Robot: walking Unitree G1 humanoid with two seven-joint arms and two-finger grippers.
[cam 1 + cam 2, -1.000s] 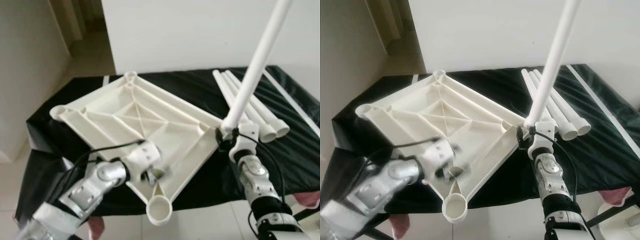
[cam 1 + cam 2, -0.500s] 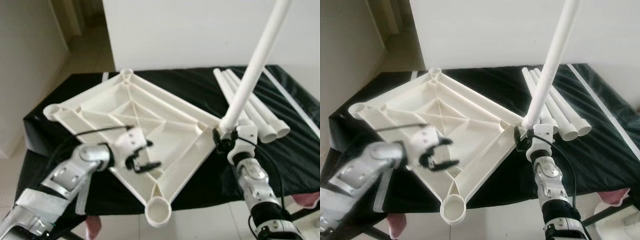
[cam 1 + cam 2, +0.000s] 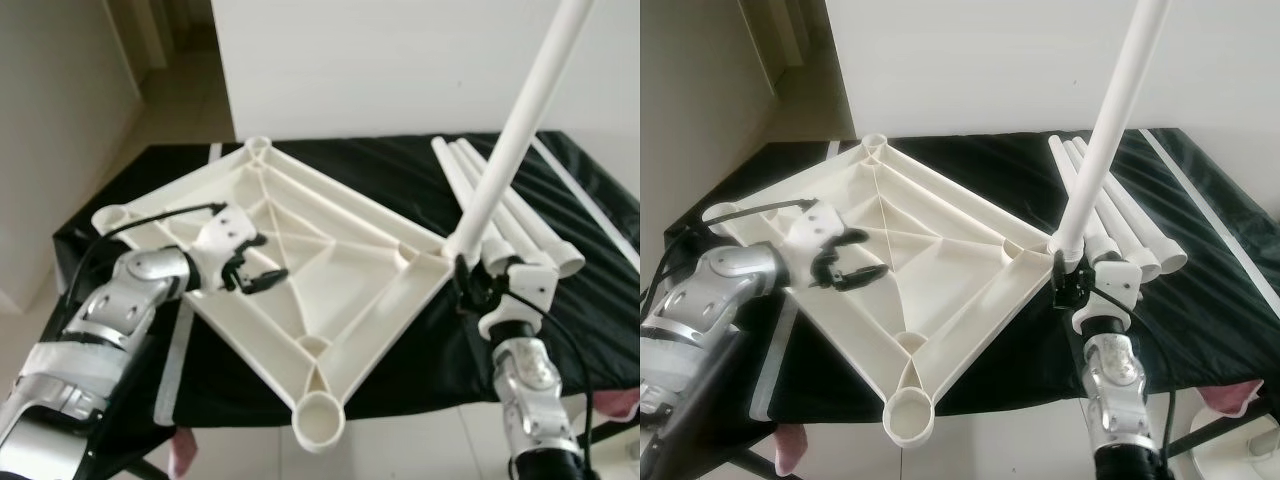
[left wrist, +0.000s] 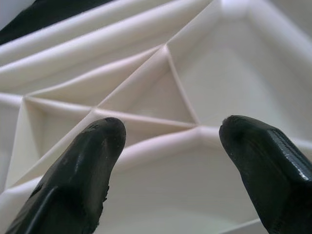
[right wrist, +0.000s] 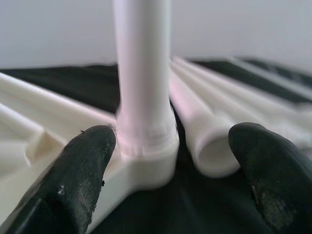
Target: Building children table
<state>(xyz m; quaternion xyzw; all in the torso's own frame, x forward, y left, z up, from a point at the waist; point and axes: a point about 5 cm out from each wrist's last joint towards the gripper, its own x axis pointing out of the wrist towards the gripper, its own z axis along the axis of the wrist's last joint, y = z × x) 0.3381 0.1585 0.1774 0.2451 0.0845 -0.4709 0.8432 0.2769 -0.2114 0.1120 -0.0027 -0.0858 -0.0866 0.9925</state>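
White ribbed plastic square tabletop (image 3: 330, 270) lies upside down on the bench with the black cloth cover (image 3: 400, 350), one corner socket hanging past the near edge. Round leg sockets at each corner.

Long white plastic tube leg (image 3: 515, 125) stands tilted in the tabletop's right corner socket, rising up and to the right. Three more white tube legs (image 3: 520, 225) lie side by side on the cloth just behind it, open ends toward the robot.

Right gripper (image 5: 170, 161) sits at the base of the standing leg, fingers (image 5: 85, 165) spread apart on either side of the socket, released and not touching the tube.

Left gripper (image 3: 255, 272) hovers over the tabletop's left-centre ribs, fingers (image 4: 92, 161) parted, grasping nothing; ribbed underside visible between them.

Pale tile floor (image 3: 190, 90) beyond the bench on the left, white wall (image 3: 380, 60) behind.
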